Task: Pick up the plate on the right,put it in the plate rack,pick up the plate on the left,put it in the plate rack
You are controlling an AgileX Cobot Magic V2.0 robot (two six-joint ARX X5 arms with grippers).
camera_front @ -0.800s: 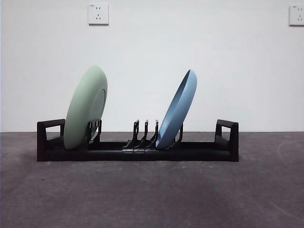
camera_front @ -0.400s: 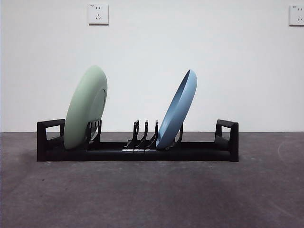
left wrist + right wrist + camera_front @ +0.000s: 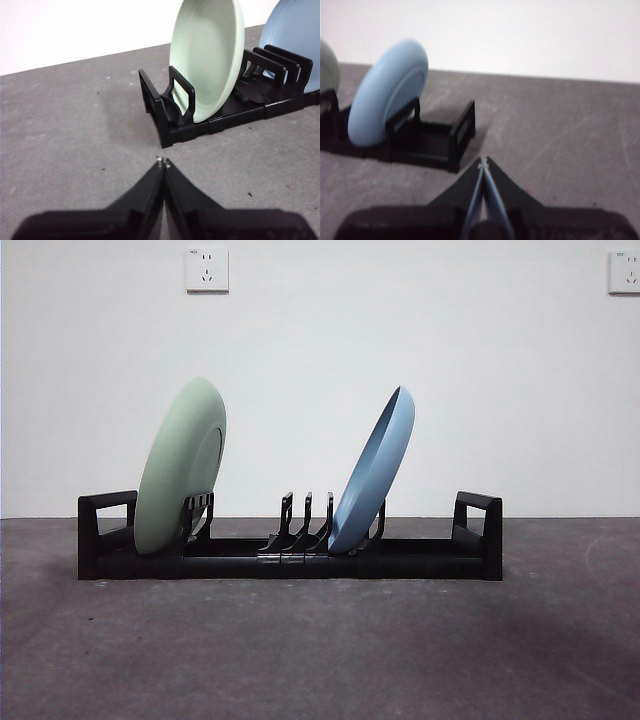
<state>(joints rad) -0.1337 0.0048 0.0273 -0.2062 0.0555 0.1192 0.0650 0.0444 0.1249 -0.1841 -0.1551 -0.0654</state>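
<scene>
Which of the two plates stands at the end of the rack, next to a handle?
The green plate: it stands beside a loop handle of the plate rack. The blue plate stands near the middle.

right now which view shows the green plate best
The left wrist view: the green plate shows most of its concave face, standing in the plate rack at its end. The front view shows it only edge-on and leaning. The right wrist view catches just a blurred sliver at the picture's edge.
</scene>
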